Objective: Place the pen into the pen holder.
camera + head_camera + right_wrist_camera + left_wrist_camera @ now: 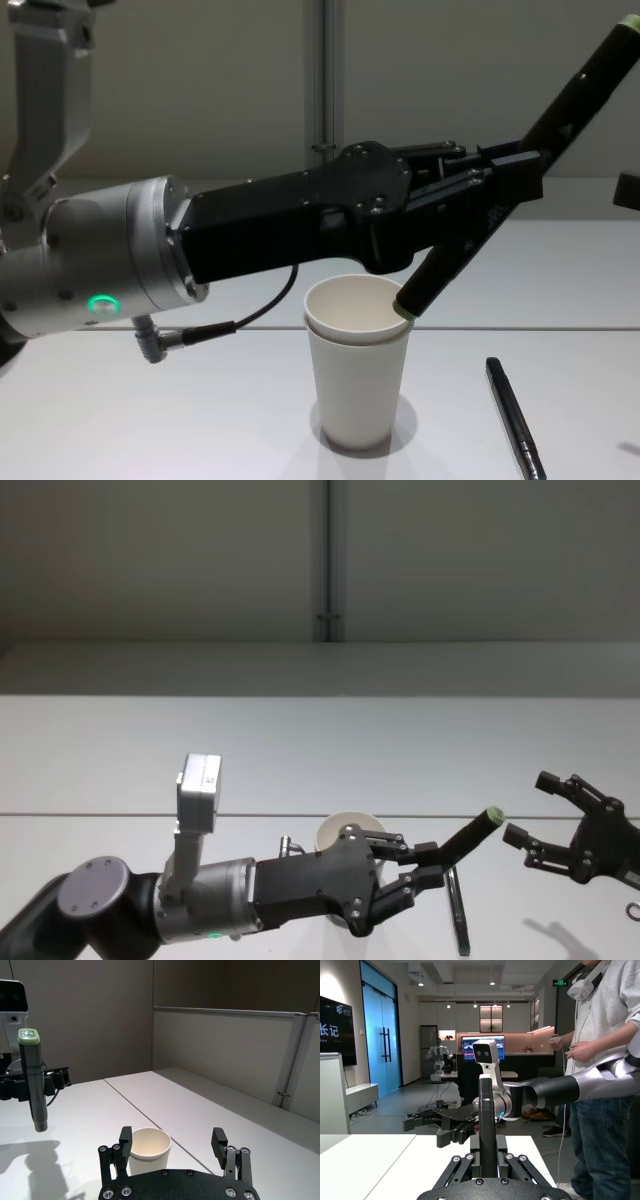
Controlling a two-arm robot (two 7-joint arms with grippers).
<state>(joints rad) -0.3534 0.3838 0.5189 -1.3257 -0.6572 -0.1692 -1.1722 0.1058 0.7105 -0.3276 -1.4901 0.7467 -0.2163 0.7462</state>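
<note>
1. The left arm (130,905) enters from the lower left of the head view and reaches toward the centre, with its silver forearm roughly level.
2. The left gripper (432,865) points forward and to the right. Its jaws are clamped on a pen (470,835), which is held at a slant.
3. The right gripper (530,808) is at the right edge of the head view, level with the left gripper and apart from it.
4. The right gripper's jaws are spread wide with nothing between them, and they face the left gripper.
</note>
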